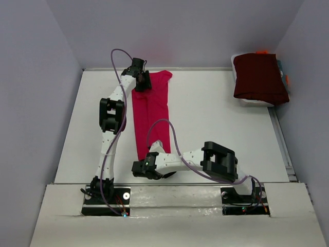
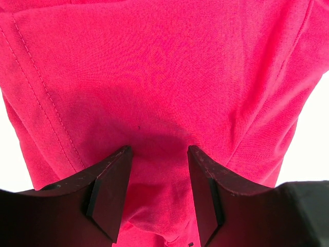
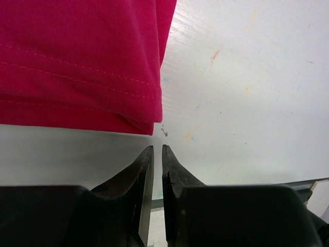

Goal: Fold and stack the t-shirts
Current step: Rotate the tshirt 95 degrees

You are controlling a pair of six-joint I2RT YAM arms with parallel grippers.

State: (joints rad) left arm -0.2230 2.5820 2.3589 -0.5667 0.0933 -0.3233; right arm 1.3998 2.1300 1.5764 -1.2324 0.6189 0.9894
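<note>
pink t-shirt (image 1: 151,110) lies in a long strip, crosswise fold likely next — left gripper (image 2: 157,150) open astride its far end, right gripper (image 3: 158,147) shut, empty, must reopen for the near hem.

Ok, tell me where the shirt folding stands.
Done: the maroon t-shirt lies folded on the white bin at far right. In hand: the pink t-shirt is folded lengthwise into a narrow strip; the left gripper sits open over its far end, the right gripper is shut just off its near hem, empty. Left: fold the strip crosswise and stack it.
</note>
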